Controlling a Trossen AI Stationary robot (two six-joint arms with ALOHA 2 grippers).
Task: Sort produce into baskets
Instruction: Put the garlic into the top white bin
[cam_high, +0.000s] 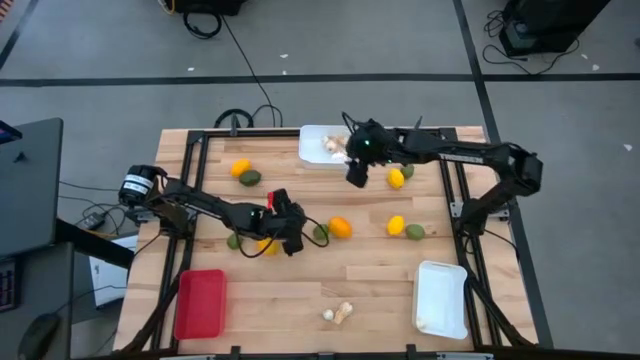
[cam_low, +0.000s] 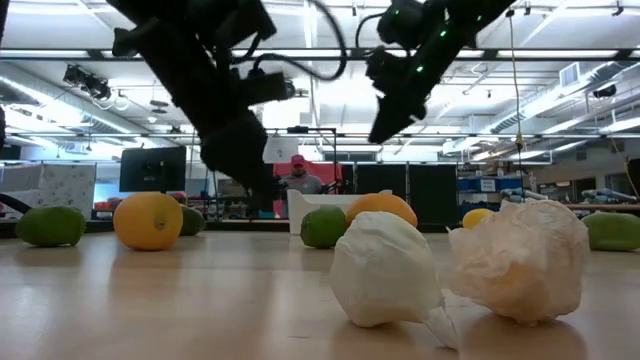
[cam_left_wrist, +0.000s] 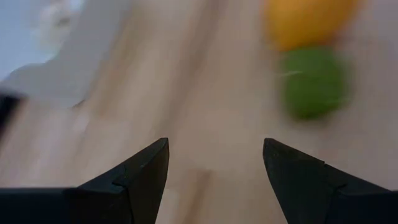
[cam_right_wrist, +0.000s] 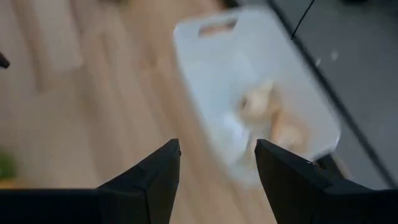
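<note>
Where crinkly mushrooms lie, smooth white basket curves.

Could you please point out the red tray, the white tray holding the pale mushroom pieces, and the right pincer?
Red rectangular plastic tray (cam_high: 200, 303): high view, bare floor.
White rectangular tray holding mushroom pieces (cam_high: 312, 145): high view, bare floor.
Right pincer (cam_high: 356, 177): high view, between fingertips.

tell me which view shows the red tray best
The high view: the whole red tray lies in sight at the table's near left corner, seemingly with nothing in it. The low view and both wrist views don't show it at all.
</note>
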